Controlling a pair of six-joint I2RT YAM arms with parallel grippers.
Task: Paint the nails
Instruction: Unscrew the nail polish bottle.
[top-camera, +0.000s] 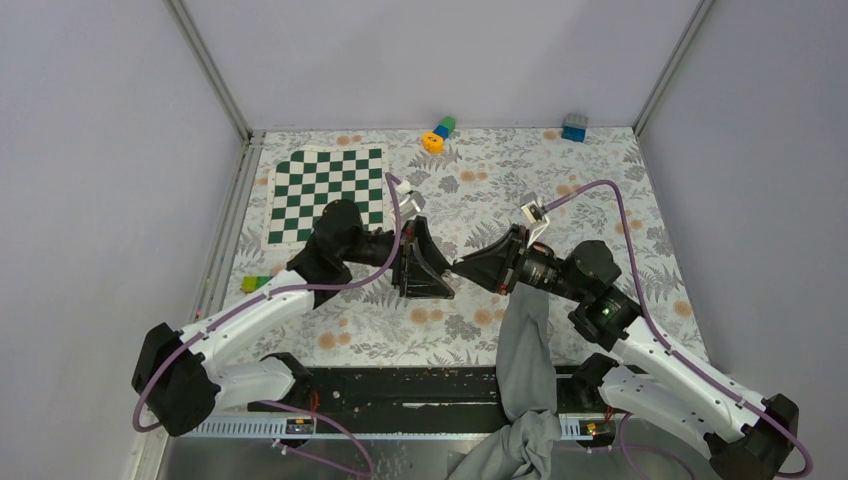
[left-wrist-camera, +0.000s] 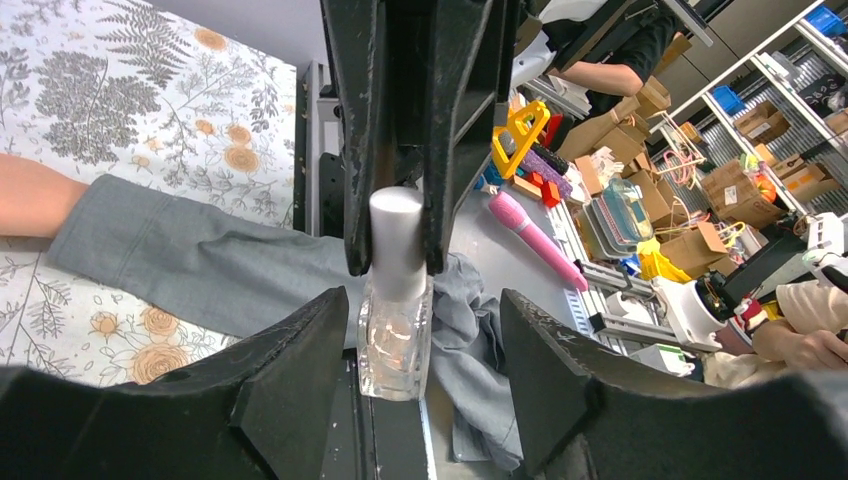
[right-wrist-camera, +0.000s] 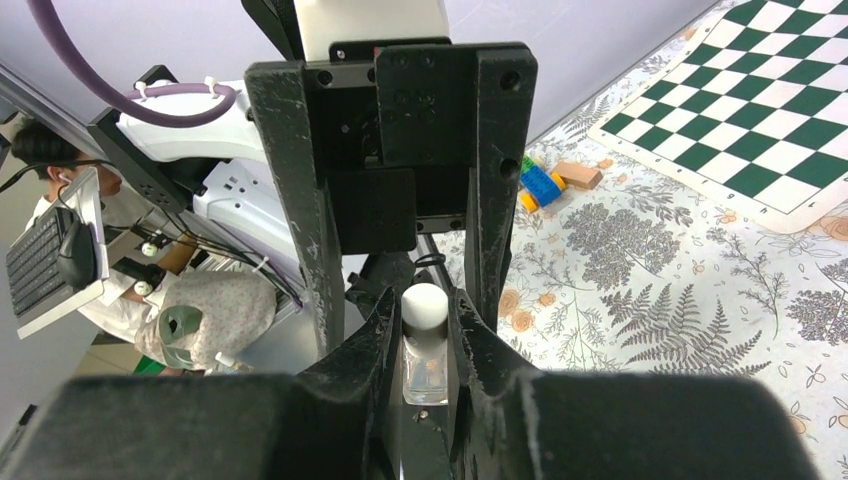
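My right gripper (top-camera: 458, 268) is shut on the white cap of a small clear nail polish bottle (left-wrist-camera: 395, 335) and holds it above the table. It also shows in the right wrist view (right-wrist-camera: 424, 300), with the bottle (right-wrist-camera: 424, 365) between its fingers. My left gripper (top-camera: 430, 265) faces it, open wide; its fingers (left-wrist-camera: 300, 350) stand either side of the glass body without touching it. A grey sleeve (top-camera: 525, 350) reaches in from the near edge; bare skin (left-wrist-camera: 25, 195) shows past the cuff. The hand lies under my right gripper and the nails are hidden.
A green-and-white chessboard (top-camera: 325, 195) lies at the back left. Toy blocks sit at the far edge (top-camera: 438, 133) (top-camera: 574, 127) and at the left (top-camera: 253, 283). A black rail (top-camera: 400, 385) runs along the near edge of the floral cloth (top-camera: 600, 200).
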